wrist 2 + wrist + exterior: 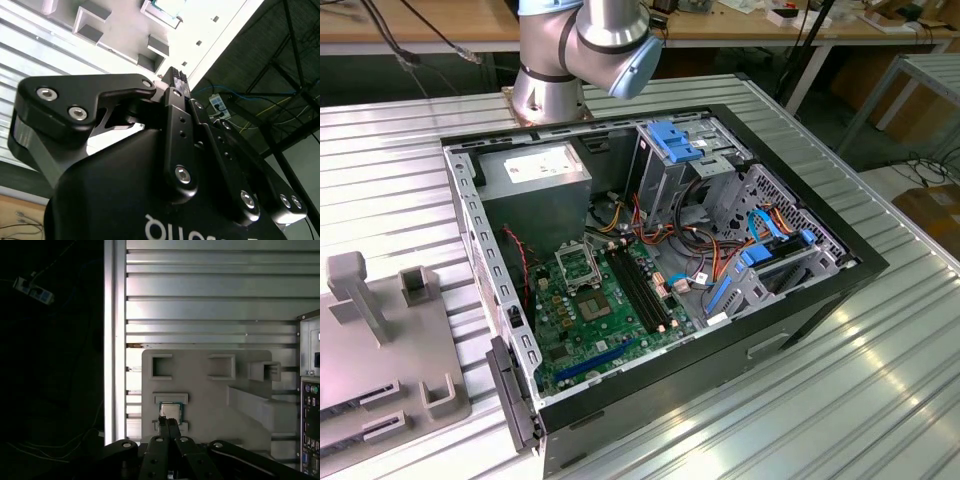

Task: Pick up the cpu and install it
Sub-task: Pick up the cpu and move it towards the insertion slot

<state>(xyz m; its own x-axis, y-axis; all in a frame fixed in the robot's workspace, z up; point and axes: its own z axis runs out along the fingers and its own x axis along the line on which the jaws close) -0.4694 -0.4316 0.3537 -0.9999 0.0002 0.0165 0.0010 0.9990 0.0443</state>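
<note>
Hand (167, 421) closed on nothing; in the first wrist view the cpu (171, 410) lies just beyond its tips, flat in the grey tray (200, 390).

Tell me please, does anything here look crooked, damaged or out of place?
Nothing stands out. The cpu lies flat and square in its recess on the grey fixture, and the open computer case sits on the table with its cables inside.
</note>
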